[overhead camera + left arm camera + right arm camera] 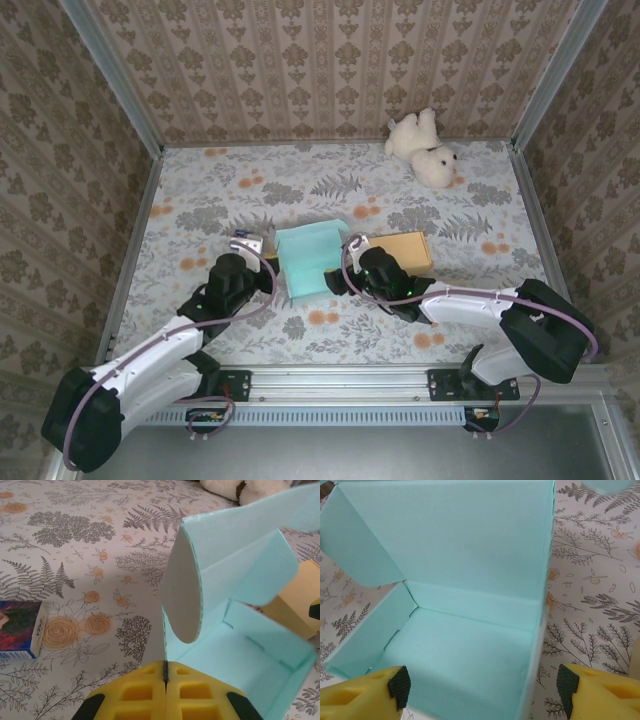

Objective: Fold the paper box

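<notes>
Left gripper [165,672] was pinched shut on a thin upright edge at the left side of the paper box [308,262], its yellow fingers pressed together with the teal card rising from the seam between them. Right gripper [482,685] hung at the box's opposite side with its jaws wide apart, gripping nothing and facing into the open tray. The box sat on the floral table [200,190] between the two arms, just beside a brown carton [402,248] on its right, with a small printed packet [17,630] near its left and a plush toy [425,148] well apart at the back. The tray walls stood up and the lid panel was raised, its rounded flap [182,580] loose. The step looked like steadying the tray before closing the lid. Next, the free gripper would need to catch the lid and bring it down, flaps tucked inside the walls, while the pinch kept the light card from sliding
</notes>
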`<state>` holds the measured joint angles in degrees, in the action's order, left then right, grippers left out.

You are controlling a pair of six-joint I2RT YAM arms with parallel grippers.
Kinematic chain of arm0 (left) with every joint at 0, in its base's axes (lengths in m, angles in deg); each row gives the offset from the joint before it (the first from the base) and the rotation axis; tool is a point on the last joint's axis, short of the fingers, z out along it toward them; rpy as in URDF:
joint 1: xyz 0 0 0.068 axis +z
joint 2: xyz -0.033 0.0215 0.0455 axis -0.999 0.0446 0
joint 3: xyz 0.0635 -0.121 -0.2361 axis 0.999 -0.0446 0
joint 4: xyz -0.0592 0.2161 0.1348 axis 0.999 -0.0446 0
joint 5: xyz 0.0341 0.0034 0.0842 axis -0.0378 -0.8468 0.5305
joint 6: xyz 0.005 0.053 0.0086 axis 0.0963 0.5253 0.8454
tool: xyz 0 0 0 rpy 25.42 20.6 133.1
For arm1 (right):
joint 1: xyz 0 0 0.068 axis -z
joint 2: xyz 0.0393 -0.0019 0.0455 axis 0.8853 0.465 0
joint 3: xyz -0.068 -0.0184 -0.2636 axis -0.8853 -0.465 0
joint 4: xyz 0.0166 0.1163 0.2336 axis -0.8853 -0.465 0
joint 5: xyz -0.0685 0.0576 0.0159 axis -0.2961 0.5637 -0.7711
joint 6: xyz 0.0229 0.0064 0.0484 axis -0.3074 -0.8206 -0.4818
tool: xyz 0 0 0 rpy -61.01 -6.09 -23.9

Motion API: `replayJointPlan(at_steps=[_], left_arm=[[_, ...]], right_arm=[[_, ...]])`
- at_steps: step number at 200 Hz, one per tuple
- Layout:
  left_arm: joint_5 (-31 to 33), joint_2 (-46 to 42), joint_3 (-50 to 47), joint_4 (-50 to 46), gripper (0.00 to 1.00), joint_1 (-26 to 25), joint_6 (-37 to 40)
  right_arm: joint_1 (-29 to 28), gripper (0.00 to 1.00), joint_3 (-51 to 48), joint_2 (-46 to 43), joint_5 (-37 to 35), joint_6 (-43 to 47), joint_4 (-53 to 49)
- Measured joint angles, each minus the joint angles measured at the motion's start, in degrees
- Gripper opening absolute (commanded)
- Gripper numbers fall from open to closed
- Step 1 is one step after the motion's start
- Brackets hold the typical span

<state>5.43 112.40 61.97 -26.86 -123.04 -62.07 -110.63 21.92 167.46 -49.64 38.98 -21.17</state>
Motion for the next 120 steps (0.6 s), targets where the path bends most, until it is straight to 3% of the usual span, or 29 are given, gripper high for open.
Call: replayJointPlan(at_steps=[60,120], left_arm=[[1.9,-5.3,-1.4,0.3,0.0,-0.8,1.2],[0.3,-5.2,-2.3,4.3,0.0,-1.7,8.9]], right_arm=[[-1.2,0.79,0.0,-0.9,-1.6,1.9,-0.7],[2.3,0.8,0.0,-15.2,-7.1,6.7,-4.7]])
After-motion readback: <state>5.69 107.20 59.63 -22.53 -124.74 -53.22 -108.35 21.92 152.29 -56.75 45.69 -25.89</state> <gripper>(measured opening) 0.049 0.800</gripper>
